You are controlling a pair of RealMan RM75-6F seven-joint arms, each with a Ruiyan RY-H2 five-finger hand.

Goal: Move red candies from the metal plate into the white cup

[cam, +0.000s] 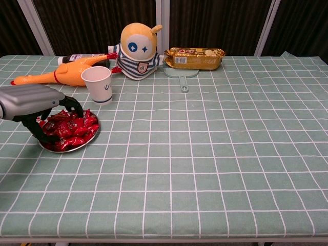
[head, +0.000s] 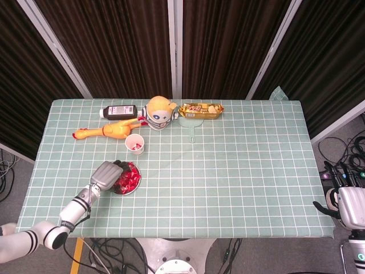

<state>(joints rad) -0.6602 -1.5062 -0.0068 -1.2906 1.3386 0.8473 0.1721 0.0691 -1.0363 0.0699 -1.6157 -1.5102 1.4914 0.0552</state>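
Note:
A metal plate (cam: 87,142) (head: 132,189) heaped with red candies (cam: 74,129) (head: 129,178) sits at the table's left front. My left hand (cam: 36,105) (head: 106,174) hangs over the plate's left side, its dark fingers (cam: 71,105) curled down into the candy pile. Whether a candy is pinched I cannot tell. The white cup (cam: 98,84) (head: 135,144) stands upright just behind the plate, with red candy visible inside in the head view. My right hand (head: 344,206) rests off the table's right front corner, holding nothing.
Behind the cup lie a rubber chicken (cam: 65,74), a dark bottle (head: 119,111), a yellow plush toy (cam: 137,51), a snack packet (cam: 195,58) and a pale green paddle-shaped item (cam: 181,75). The green checked cloth (cam: 205,154) covers the table.

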